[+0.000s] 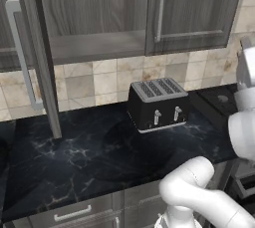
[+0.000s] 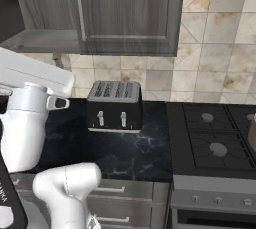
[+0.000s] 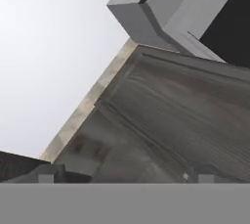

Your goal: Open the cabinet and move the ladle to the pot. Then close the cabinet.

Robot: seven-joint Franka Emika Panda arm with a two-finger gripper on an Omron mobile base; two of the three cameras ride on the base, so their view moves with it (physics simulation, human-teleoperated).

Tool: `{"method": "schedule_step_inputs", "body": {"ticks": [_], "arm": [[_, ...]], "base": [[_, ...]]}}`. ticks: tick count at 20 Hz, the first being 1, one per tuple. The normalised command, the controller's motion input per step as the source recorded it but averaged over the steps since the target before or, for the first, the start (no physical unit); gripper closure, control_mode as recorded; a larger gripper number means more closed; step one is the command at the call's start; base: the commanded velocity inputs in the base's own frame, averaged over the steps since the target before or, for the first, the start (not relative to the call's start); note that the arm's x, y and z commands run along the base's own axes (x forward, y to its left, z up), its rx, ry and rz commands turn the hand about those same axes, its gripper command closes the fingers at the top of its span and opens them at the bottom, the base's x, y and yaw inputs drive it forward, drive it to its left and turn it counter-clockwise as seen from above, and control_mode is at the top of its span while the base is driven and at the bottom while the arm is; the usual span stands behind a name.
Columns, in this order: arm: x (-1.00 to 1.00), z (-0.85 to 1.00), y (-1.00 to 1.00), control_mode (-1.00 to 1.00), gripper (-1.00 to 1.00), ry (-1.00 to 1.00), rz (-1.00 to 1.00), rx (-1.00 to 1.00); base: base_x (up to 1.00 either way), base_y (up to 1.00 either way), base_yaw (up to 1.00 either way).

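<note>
Arm (image 1: pixel 199 192) raised from lower frame edge, elbow bent, forearm reaching upward. Gripper (image 3: pixel 124 174) jaws spread wide, fingertips (image 3: pixel 46 174) apart, nothing between.

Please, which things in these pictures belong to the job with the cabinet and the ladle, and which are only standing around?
Belong to the job:
- cabinet, left door swung open, right door shut
- gripper, fingers apart, holding nothing

Only standing around:
- toaster on the black counter
- stove to the right
- drawers under the counter
</note>
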Motion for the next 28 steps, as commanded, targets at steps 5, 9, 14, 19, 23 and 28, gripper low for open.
{"method": "schedule_step_inputs", "body": {"ticks": [5,9,14,19,23,28], "arm": [[-0.78,0.39,0.58,-1.00,-1.00,-0.21,0.03,0.00],[-0.88,0.03,0.64,-1.00,-1.00,-0.09,0.00,0.13],[-0.87,0.00,0.55,-1.00,-1.00,-0.05,0.00,0.14],[-0.67,0.00,0.54,-1.00,-1.00,-0.02,0.00,0.18],[-0.50,-0.01,0.38,-1.00,-1.00,0.06,0.00,0.14],[-0.52,-0.17,0.30,-1.00,-1.00,0.20,0.00,0.21]], "base": [[0.00,0.00,0.00],[0.00,0.00,0.00],[0.00,0.00,0.00],[0.00,0.00,0.00],[0.00,0.00,0.00],[0.00,0.00,0.00]]}}
